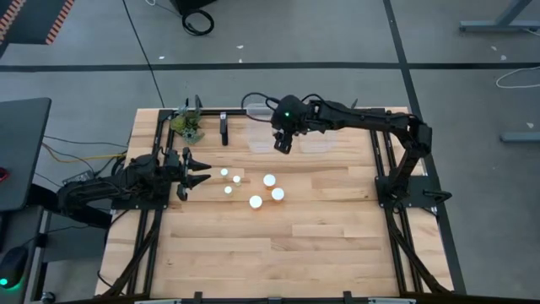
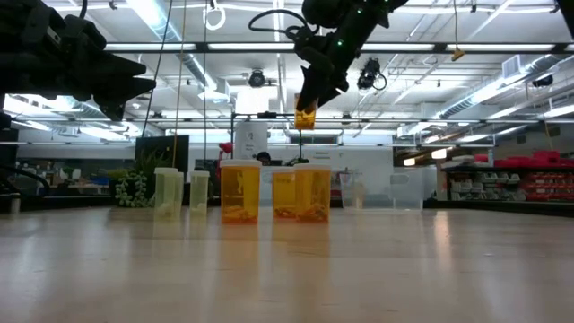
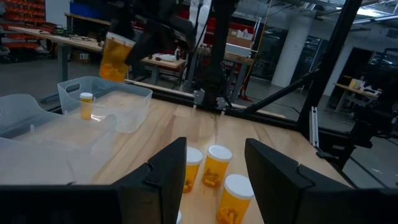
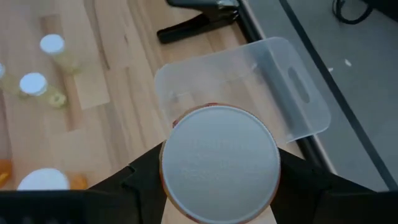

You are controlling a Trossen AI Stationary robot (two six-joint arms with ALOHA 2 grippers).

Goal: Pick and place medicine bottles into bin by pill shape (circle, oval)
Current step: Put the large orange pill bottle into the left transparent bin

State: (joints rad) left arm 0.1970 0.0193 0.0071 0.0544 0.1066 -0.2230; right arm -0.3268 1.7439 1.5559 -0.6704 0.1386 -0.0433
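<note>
Several orange pill bottles with white caps [image 1: 256, 201] stand upright on their bases mid-table; they also show in the low view [image 2: 239, 190]. My right gripper [image 1: 283, 143] is shut on one orange bottle [image 2: 305, 117], high above a clear bin [image 4: 249, 87] at the table's far side. My left gripper [image 1: 201, 173] is open and empty, just left of the group. In the left wrist view its fingers [image 3: 168, 168] frame three of the bottles [image 3: 217, 165] ahead. One small bottle [image 3: 86, 104] stands inside a clear bin [image 3: 134, 99]. My right gripper pinches the bottle's upper end, just under its white cap [image 4: 219, 162], between its two fingers, one on each side. The fingers come from above, pointing down. The bottle's orange body [image 2: 305, 118] hangs below them, lifted clear above the bin.
Two clear bins [image 1: 261, 135] [image 1: 316, 139] sit side by side at the table's far edge. A small green plant [image 1: 187, 125] and a dark tool [image 1: 224, 128] lie at the far left. Bare wood lies toward the table's near edge [image 1: 278, 262].
</note>
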